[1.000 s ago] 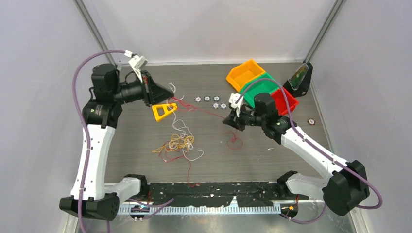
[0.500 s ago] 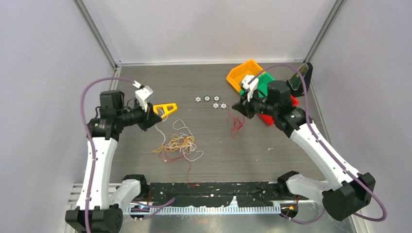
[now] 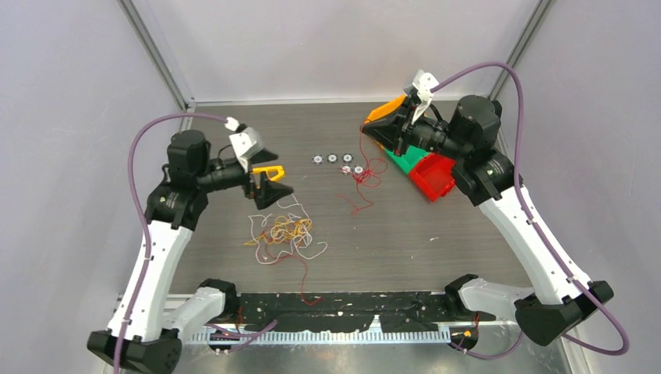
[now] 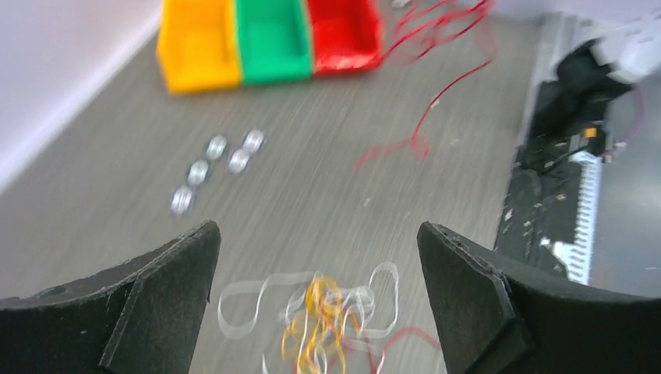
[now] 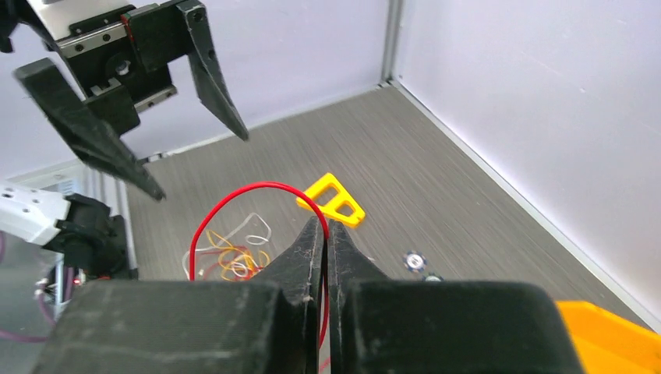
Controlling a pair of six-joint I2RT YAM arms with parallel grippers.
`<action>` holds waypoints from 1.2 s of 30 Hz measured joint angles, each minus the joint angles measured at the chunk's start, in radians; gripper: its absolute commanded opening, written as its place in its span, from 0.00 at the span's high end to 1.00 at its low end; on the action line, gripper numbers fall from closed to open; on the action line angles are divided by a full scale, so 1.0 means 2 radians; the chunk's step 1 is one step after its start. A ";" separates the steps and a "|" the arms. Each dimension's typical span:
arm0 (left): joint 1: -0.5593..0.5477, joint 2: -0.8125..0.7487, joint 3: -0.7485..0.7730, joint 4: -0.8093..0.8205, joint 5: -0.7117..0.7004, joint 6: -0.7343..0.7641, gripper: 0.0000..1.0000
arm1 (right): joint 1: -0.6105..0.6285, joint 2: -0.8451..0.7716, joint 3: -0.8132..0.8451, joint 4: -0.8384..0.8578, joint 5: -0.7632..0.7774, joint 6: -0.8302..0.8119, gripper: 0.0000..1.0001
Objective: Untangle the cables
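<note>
1. Plainly, the right end effector is clenched on a red cable, jaws pressed flat together with the wire running up between them. It is held high above the bench, which I judge lets the wire hang free instead of lying across the others.
2. The red cable drops straight below that end effector. Its lower loops seem to reach the bench, apart from the main tangle.
3. The left end effector is released, jaws spread wide and gripping nothing. It hovers over the tangle of yellow-orange, white and red cables, which lies on the bench just below and ahead of its fingertips. That stance looks suited to coming down on another strand.
4. A yellow triangular piece lies on the bench just beside the left end effector, not held.
5. Three bins stand side by side, below and behind the right end effector and far ahead of the left one: an orange bin, a green bin and a red bin. What shows of their insides looks empty, with no cable in them. Their far ends are cut off from view.
6. Several small round discs lie loose on the bench between the two end effectors, in no container.
</note>
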 measured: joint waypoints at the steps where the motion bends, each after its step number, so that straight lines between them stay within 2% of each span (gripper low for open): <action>1: -0.027 0.005 0.011 0.019 0.003 -0.005 0.00 | 0.004 0.005 0.006 0.002 -0.002 0.005 0.95; 2: -0.064 0.015 0.024 0.044 0.006 -0.013 0.00 | 0.010 0.011 0.013 0.006 -0.006 0.010 0.95; 6: -0.142 0.057 0.042 0.105 0.007 -0.021 0.02 | 0.031 0.024 0.029 0.012 -0.014 0.022 0.94; 11: -0.208 0.123 0.044 0.125 -0.040 0.010 0.15 | 0.059 0.028 0.035 0.012 -0.016 0.029 0.95; 14: -0.235 0.132 0.044 0.125 -0.070 0.043 0.24 | 0.071 0.032 0.038 0.014 -0.018 0.032 0.95; 15: -0.242 0.132 0.044 0.125 -0.076 0.055 0.22 | 0.073 0.034 0.040 0.014 -0.019 0.033 0.94; 18: -0.246 0.126 0.043 0.124 -0.098 0.085 0.07 | 0.077 0.041 0.044 0.015 -0.021 0.034 0.95; 19: -0.246 0.122 0.041 0.124 -0.106 0.097 0.06 | 0.077 0.043 0.045 0.015 -0.022 0.034 0.95; 25: -0.247 0.070 0.006 0.099 -0.128 0.168 0.22 | 0.077 0.047 0.045 0.015 -0.027 0.034 0.95; 32: -0.265 0.067 0.035 0.064 -0.140 0.241 0.25 | 0.077 0.049 0.045 0.015 -0.036 0.034 0.95; 34: -0.268 0.072 0.046 0.054 -0.147 0.266 0.30 | 0.077 0.050 0.045 0.015 -0.038 0.034 0.95; 36: -0.270 0.076 0.055 0.048 -0.155 0.284 0.40 | 0.077 0.050 0.045 0.015 -0.039 0.034 0.95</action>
